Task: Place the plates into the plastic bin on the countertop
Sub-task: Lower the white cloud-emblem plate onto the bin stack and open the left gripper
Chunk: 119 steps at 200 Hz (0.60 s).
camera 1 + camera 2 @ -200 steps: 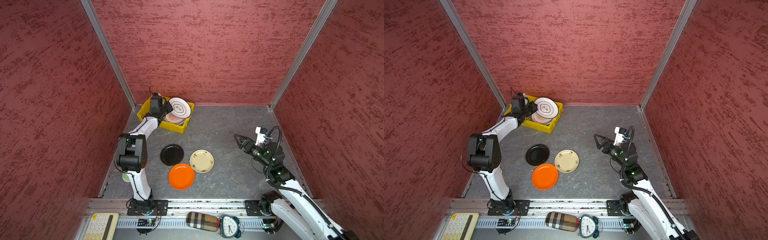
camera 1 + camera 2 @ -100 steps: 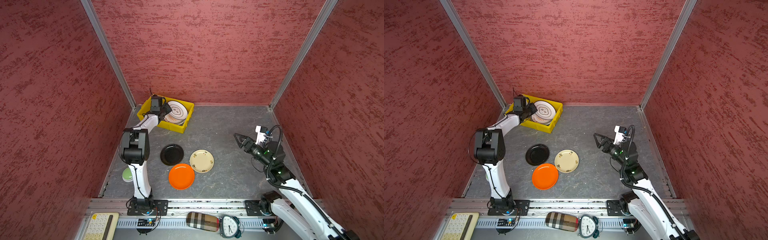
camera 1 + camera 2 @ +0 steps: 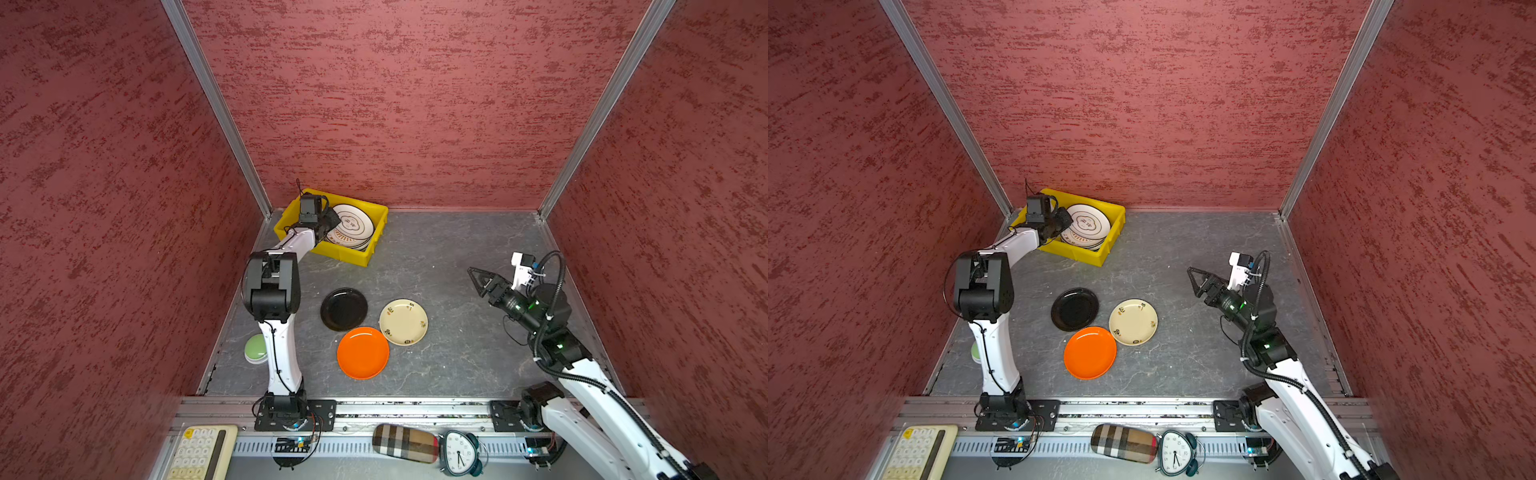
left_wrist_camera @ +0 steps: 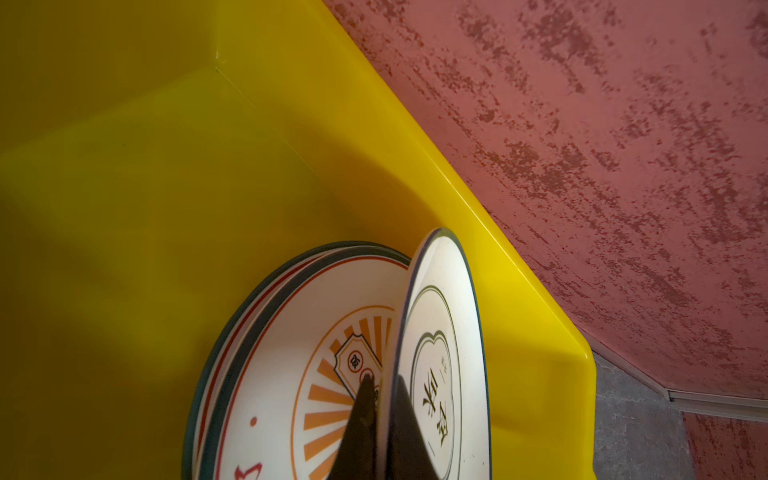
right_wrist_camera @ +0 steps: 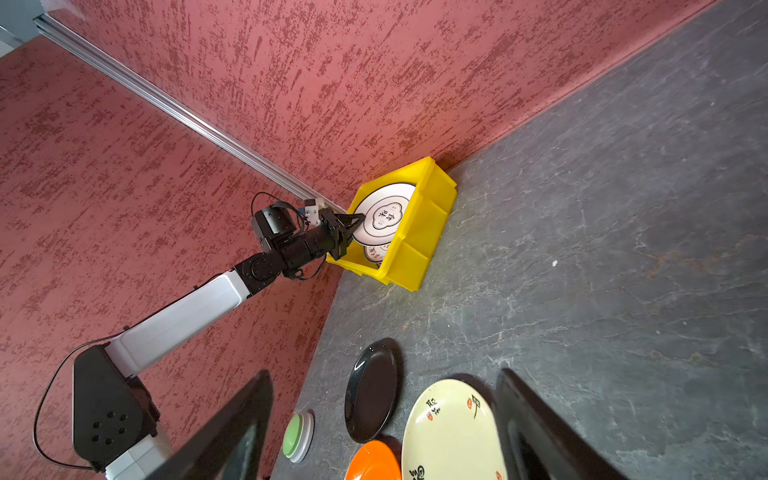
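The yellow plastic bin [image 3: 347, 257] [image 3: 1084, 257] [image 5: 415, 249] sits in the back left corner of the countertop [image 3: 436, 257]. My left gripper [image 3: 329, 219] [image 3: 1065, 219] [image 4: 382, 379] [image 5: 359, 218] reaches into it, shut on the rim of a white cloud-outline plate [image 3: 354, 222] [image 4: 440, 316] that tilts over a stack topped by a sunburst plate [image 4: 286, 357]. A black plate [image 3: 344, 309], a cream floral plate [image 3: 403, 322] and an orange plate [image 3: 363, 353] lie mid-counter. My right gripper [image 3: 476, 282] [image 5: 384, 374] hovers open to their right, holding nothing.
A green-topped round button [image 3: 254, 349] [image 5: 297, 436] lies by the left wall next to the left arm's base. Red textured walls close in the counter on three sides. A metal rail [image 3: 395, 409] runs along the front edge.
The left gripper has lowered the cloud-outline plate from above the bin's rim down onto the stack inside. The right arm has barely moved.
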Each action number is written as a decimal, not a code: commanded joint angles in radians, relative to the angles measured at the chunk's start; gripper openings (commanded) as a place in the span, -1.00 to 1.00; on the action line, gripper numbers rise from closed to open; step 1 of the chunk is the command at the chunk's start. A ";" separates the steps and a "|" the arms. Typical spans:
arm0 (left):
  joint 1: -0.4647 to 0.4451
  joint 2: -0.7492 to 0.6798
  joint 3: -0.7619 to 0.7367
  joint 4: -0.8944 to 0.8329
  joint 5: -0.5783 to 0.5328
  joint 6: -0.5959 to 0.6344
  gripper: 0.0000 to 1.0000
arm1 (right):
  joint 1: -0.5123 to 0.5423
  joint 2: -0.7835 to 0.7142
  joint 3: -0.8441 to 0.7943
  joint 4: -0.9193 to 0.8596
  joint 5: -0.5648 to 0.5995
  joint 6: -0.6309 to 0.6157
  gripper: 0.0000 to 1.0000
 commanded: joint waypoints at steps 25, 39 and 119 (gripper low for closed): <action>0.032 0.032 0.003 0.024 0.049 -0.021 -0.70 | 0.003 -0.013 0.000 -0.030 0.013 0.001 0.68; 0.040 0.025 -0.013 0.066 0.093 -0.035 -0.78 | 0.004 -0.015 0.002 -0.038 0.017 0.000 0.68; 0.079 -0.054 -0.109 0.143 0.106 -0.057 -0.84 | 0.004 -0.009 0.002 -0.038 0.018 -0.001 0.69</action>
